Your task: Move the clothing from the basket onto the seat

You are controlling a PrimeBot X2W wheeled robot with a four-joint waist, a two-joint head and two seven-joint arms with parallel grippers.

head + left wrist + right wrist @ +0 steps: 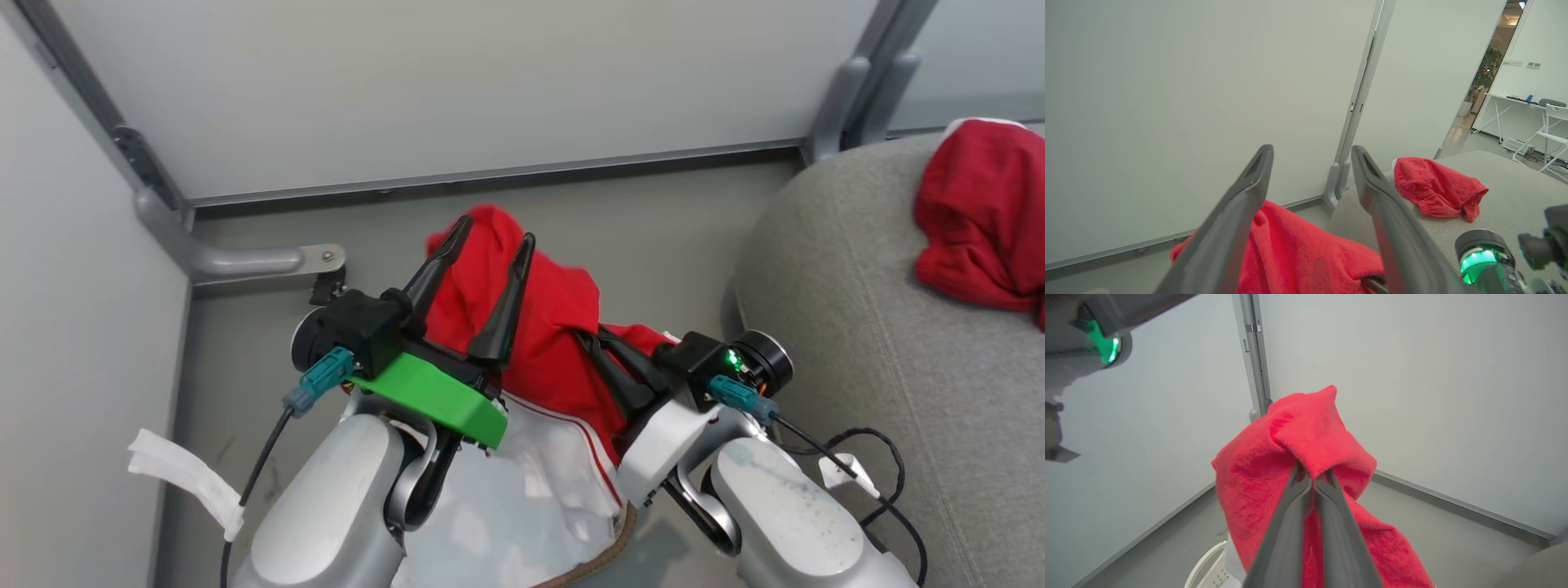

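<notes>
My right gripper (1313,478) is shut on a bright red garment (1290,449), which hangs bunched over its fingertips above the basket. In the head view that garment (539,327) drapes between both arms, the right gripper (589,339) pinching its right side. My left gripper (492,237) stands open in front of the cloth, fingers spread with nothing between them; in its own wrist view the left gripper (1311,153) rises above the garment (1298,253). The basket's white liner (522,506) and brown rim (622,529) lie below. A second red garment (980,212) lies crumpled on the grey seat (857,343).
Pale partition panels (457,82) with grey metal posts (849,98) close off the corner behind the basket. A metal foot bracket (245,261) lies on the grey floor at the left. A black cable and white tag hang from my right arm, in front of the seat.
</notes>
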